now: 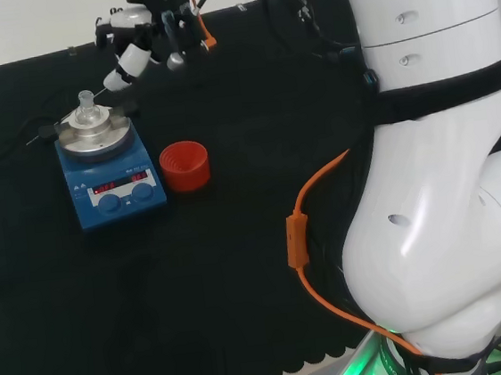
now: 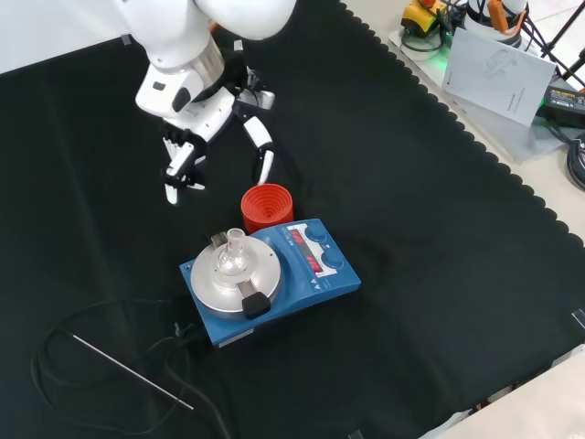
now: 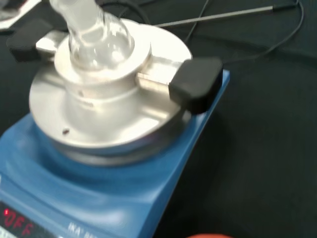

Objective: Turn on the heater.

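Black cloth under blue heater [image 2: 274,279] bearing clear flask [image 2: 232,259], hand [image 2: 203,123] above, fingers spread, empty.

Glossy white arm [image 1: 438,177] — orange cable [image 1: 305,235], black-and-white hand [image 2: 206,119]

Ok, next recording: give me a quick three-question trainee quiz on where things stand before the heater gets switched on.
1. True or false: the hand is touching the blue heater.
2. What sits in the metal block on top of the heater? A) a red ribbed ring B) a clear glass flask C) a metal rod
3. In the front view, what stands between the hand and the heater?

Key:
1. False; the hand hangs apart from it, fingers relaxed.
2. B, the flask.
3. The red ribbed ring, standing on the cloth beside the heater.
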{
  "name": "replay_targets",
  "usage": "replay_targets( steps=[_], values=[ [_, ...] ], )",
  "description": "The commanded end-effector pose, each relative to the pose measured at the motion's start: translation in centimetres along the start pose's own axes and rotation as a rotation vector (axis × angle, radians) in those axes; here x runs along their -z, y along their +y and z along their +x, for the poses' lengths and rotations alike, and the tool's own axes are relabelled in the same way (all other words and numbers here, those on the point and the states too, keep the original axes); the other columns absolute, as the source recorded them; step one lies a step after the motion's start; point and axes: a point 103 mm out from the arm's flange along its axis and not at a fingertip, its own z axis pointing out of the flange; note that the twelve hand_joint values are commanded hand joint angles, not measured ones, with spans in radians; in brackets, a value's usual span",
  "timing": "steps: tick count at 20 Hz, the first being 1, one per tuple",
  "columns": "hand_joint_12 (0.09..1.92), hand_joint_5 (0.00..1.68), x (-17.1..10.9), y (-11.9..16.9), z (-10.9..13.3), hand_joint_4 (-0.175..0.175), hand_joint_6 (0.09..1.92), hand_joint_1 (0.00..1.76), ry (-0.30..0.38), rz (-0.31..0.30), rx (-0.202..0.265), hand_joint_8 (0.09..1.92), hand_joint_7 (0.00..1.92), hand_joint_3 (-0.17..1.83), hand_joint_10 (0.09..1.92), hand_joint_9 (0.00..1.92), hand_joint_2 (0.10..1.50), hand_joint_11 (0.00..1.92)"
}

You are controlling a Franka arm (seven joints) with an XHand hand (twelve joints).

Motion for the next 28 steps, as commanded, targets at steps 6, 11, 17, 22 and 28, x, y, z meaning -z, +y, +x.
replay_targets(
  steps=[6,11,17,22,28],
  values=[
    [1.32,0.15,1.8,-2.2,0.4,-0.132,0.73,0.66,-0.015,0.002,-0.013,1.11,0.81,0.82,0.89,1.04,0.37,1.26],
    [1.32,0.16,1.2,-4.6,0.6,-0.132,0.74,0.68,-0.024,0.017,-0.025,1.11,0.83,0.82,0.89,1.05,0.37,1.26],
    [1.30,0.15,0.6,-7.2,0.6,-0.109,0.80,1.18,-0.012,0.037,-0.043,0.95,1.16,0.97,0.83,1.21,0.43,1.28],
    [1.07,0.19,0.3,-9.2,1.3,-0.108,0.91,1.57,0.000,0.031,-0.038,1.12,1.36,1.34,0.90,1.34,0.24,1.35],
    [1.01,0.23,-0.4,-11.6,2.4,-0.103,1.01,1.49,0.009,0.062,-0.013,1.17,1.54,1.12,1.05,1.49,0.52,1.31]
  ],
)
